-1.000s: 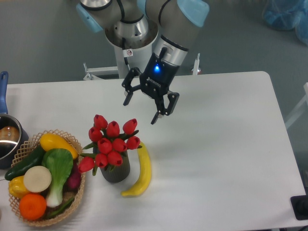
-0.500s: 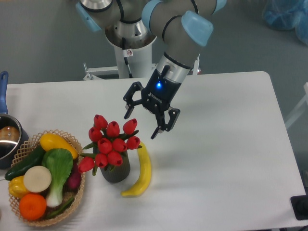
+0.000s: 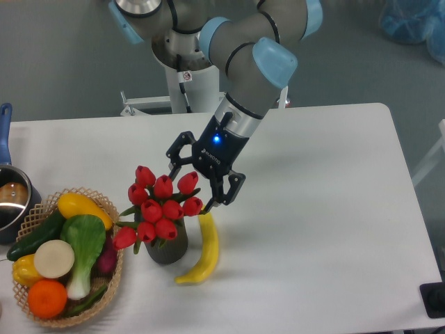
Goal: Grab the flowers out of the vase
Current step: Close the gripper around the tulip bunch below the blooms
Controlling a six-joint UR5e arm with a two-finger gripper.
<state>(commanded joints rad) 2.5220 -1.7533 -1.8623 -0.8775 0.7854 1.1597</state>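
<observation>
**Camera view: gripper at the bouquet, grasp not yet made**

I read the two-finger gripper as spread wide and holding nothing. It sits at the centre of the frame, just at the upper right edge of the bunch of red closed tulip buds with green leaves. One finger shows near the top bud, the other just above the tip of the yellow banana.

The flowers stand in the small dark grey ribbed cylindrical vase, left of centre and low in the frame. The banana lies just beside the vase on its right. The woven basket of vegetables and fruit sits to the lower left, close to the outermost bud.

Procedure for this step, as I judge it:

1. Centre the open fingers over the cluster so that the buds fall between them, not under one fingertip.
2. Descend below the bud heads towards the stems. Closing on the buds alone would likely slip.
3. Keep the right-hand finger clear of the banana and of the vase rim.
4. Close fully, then lift straight up. A tilted pull could tip the vase, which looks light.

I cannot tell from this view how high the fingertips hang above the buds.
</observation>
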